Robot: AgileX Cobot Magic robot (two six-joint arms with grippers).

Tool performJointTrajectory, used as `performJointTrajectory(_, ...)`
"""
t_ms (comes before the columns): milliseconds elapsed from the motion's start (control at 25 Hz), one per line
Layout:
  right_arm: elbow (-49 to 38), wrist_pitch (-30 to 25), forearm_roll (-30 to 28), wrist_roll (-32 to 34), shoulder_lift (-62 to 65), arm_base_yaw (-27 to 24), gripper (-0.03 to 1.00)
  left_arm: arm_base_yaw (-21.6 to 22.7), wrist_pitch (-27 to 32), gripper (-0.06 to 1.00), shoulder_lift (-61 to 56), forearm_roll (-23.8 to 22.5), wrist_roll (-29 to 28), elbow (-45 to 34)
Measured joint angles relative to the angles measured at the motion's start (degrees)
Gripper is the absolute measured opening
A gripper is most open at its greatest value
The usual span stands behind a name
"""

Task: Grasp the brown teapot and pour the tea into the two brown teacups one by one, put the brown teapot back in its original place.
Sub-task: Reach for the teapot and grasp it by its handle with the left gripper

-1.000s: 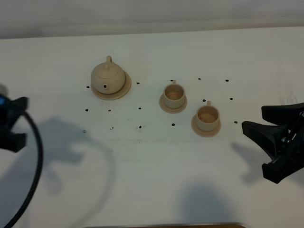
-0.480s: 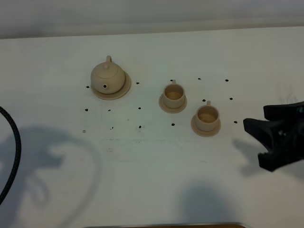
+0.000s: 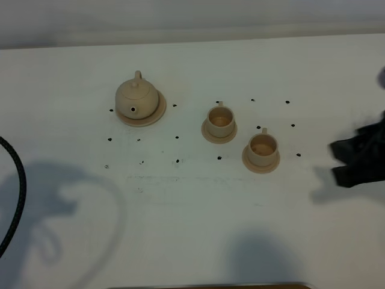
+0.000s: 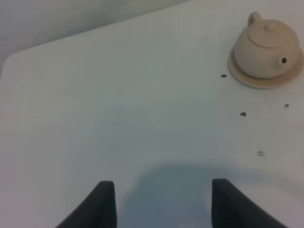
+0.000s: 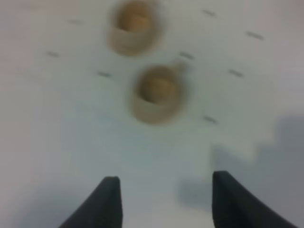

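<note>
- The left gripper [image 4: 159, 204] hangs above a white table [image 4: 118, 118]. Its two dark fingers stand wide apart, with nothing between them.
- The teapot [image 4: 266, 45] sits upright, lid on, on its round saucer [image 4: 247, 80]. It is well ahead of the left fingers and off to one side of the gap between them.
- The right gripper [image 5: 164, 204] also has its fingers spread and empty. Its wrist view is blurred.
- The nearer teacup [image 5: 156, 92] lies ahead of the right fingers, roughly in line with the gap and well clear of the tips.
- The farther teacup [image 5: 134, 26] sits beyond it.
- From above, each cup rests on a small saucer [image 3: 219, 139] and looks brownish inside. Both cups lie between the teapot and the right fingers.
- Small black dots [image 3: 177, 136] speckle the table around the tea set.
- A black cable [image 3: 21, 192] curves in at the left edge.
</note>
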State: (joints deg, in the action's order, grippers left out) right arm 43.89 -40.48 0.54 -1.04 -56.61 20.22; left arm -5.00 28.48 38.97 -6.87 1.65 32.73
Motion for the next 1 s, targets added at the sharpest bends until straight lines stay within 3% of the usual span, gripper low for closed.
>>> performJointTrajectory(120,0.42,-9.26,-11.80,9.63,6.31,-0.19,0.44,0.00,0.32,0.43,0.00,0.00,-0.71,0.00)
performJointTrajectory(240,0.42,-16.90,-16.54,13.65,14.82,-0.19,0.44,0.00,0.15,0.43,0.22,0.99,-0.85,0.00)
performJointTrajectory(400,-0.22,-21.48,-16.42,14.35,27.37,-0.19,0.44,0.00,-0.23,0.43,4.05,5.80,2.17,0.12)
performJointTrajectory(640,-10.14,-22.75,-12.71,14.78,40.70,-0.19,0.44,0.00,-1.80,0.43,12.82,18.11,13.50,2.71)
performJointTrajectory(800,-12.87,-22.86,-9.73,14.90,45.71,-0.19,0.44,0.00,-3.86,0.43,18.99,22.12,18.77,4.56)
performJointTrajectory(1000,-13.59,-24.09,-8.11,14.62,49.30,-0.19,0.44,0.00,-5.04,0.43,26.16,23.49,20.86,7.39)
